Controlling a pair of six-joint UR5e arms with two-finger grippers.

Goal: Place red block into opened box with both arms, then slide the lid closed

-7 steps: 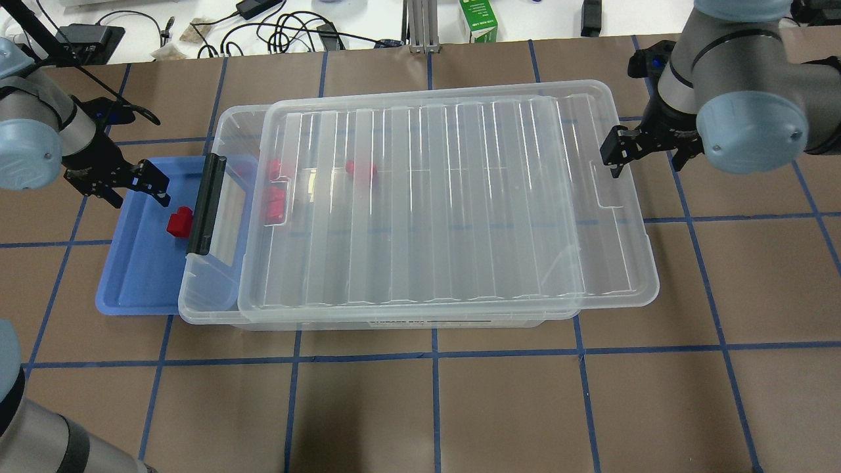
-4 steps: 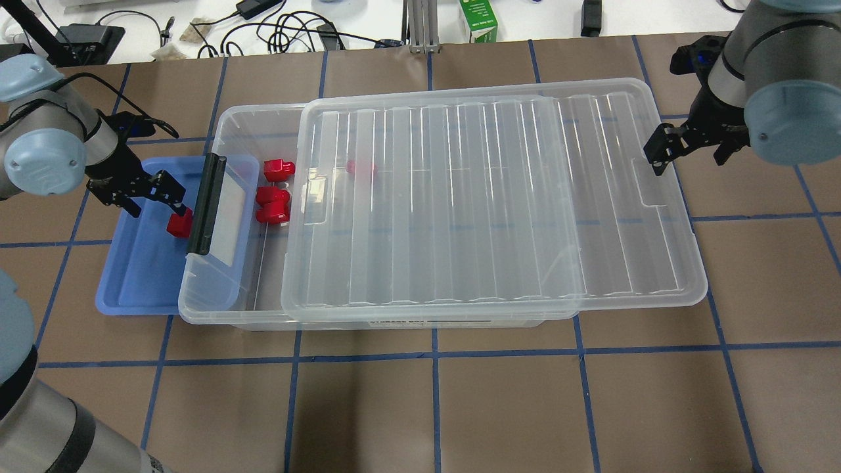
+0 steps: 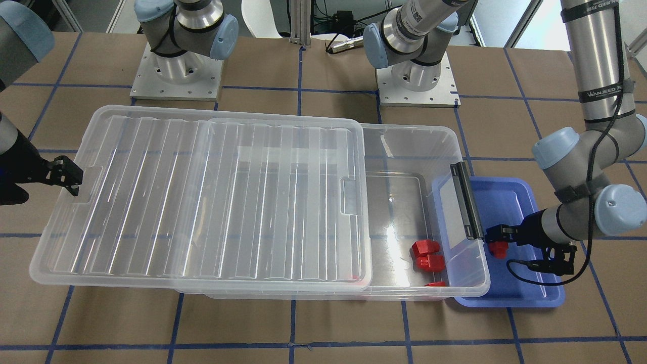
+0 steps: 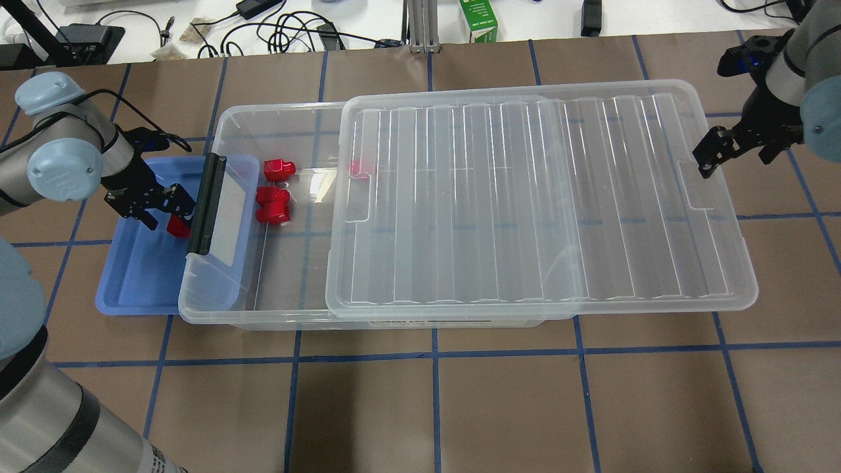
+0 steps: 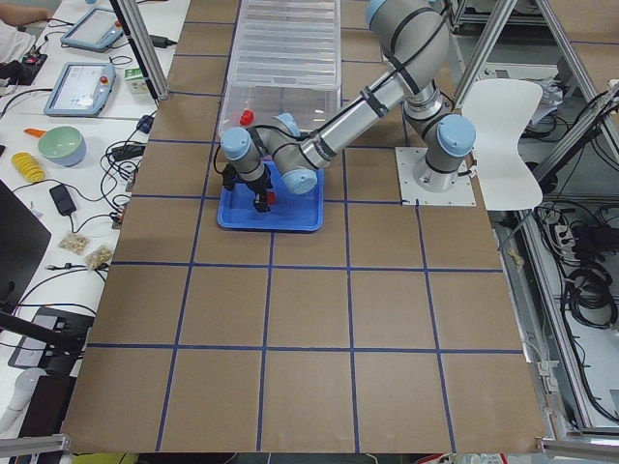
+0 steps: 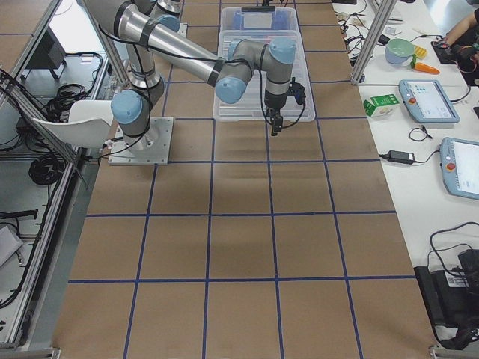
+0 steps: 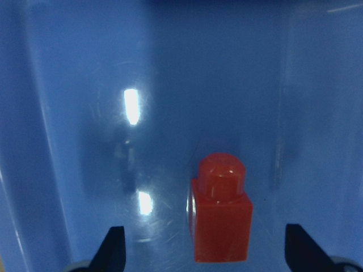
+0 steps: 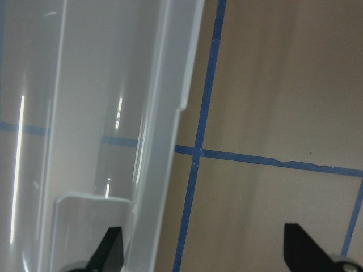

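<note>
A red block [image 7: 222,218] lies in the blue tray [image 4: 135,282], and my left gripper [image 4: 171,213] stands open low over it, one finger on each side. The clear box [image 4: 276,276] is open at its left end, by the black bar [image 4: 205,203]. Four more red blocks lie inside, one [image 4: 278,169] by the far wall, two [image 4: 272,205] beside it, and one [image 4: 358,167] under the lid's edge. The ribbed lid [image 4: 539,197] rests on the box and overhangs it to the right. My right gripper [image 4: 708,156] is open at the lid's right short end, with the rim [image 8: 164,141] between its fingers.
The blue tray sits partly under the box's left end. Cables, a power adapter and a green carton [image 4: 478,21] lie on the white bench beyond the far edge. Brown table surface with blue tape lines stretches in front of the box.
The lid has slid to the right with my right gripper at its end, uncovering the box's left part. My left gripper has moved right and down around the red block in the tray.
</note>
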